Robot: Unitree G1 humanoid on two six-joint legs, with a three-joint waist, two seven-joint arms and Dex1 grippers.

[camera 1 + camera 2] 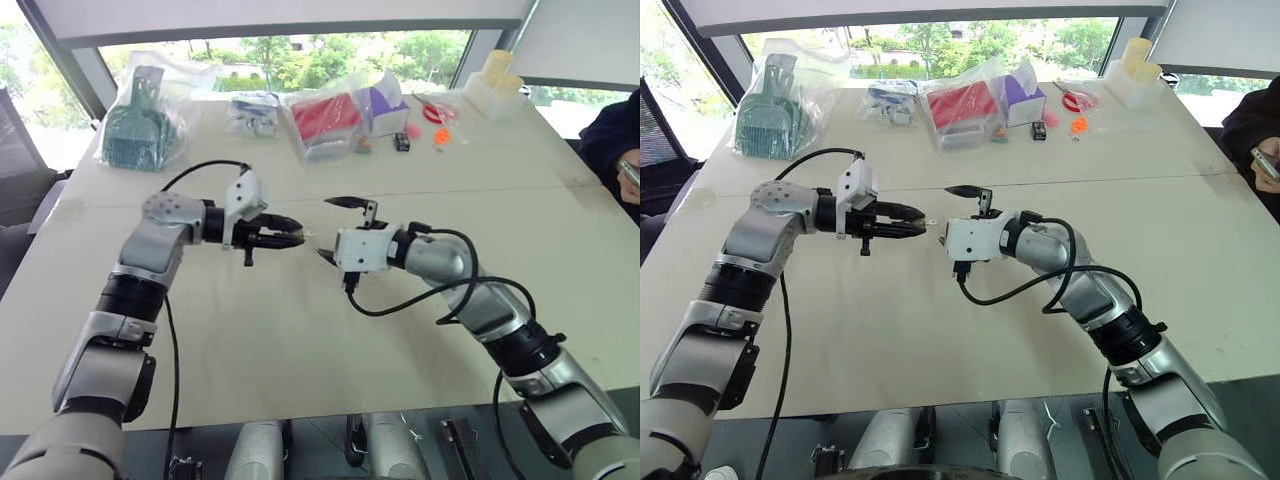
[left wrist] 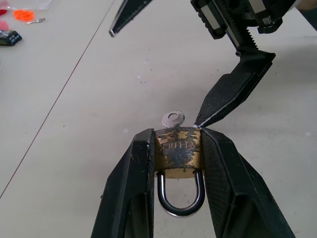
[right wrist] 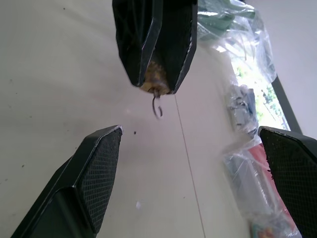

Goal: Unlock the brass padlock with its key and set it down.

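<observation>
My left gripper [image 2: 176, 134] is shut on the brass padlock [image 2: 177, 151], its fingers pinching the body from both sides, held above the table. The silvery shackle [image 2: 181, 201] points back toward the wrist. The key [image 2: 173, 119] sits in the padlock, and its looped head sticks out past the fingertips. My right gripper [image 1: 326, 228] faces the left gripper [image 1: 290, 237] tip to tip, open wide. One right finger [image 2: 233, 94] nearly touches the left fingertip beside the key. In the right wrist view the key [image 3: 156, 106] hangs between the spread right fingers without touching them.
Along the far side of the table [image 1: 300, 340] lie a bagged green scoop [image 1: 140, 115], a bagged red item [image 1: 325, 118], a purple box [image 1: 380, 105], a small black box [image 1: 402, 142] and orange bits [image 1: 440, 135]. A person [image 1: 615, 150] sits at the right edge.
</observation>
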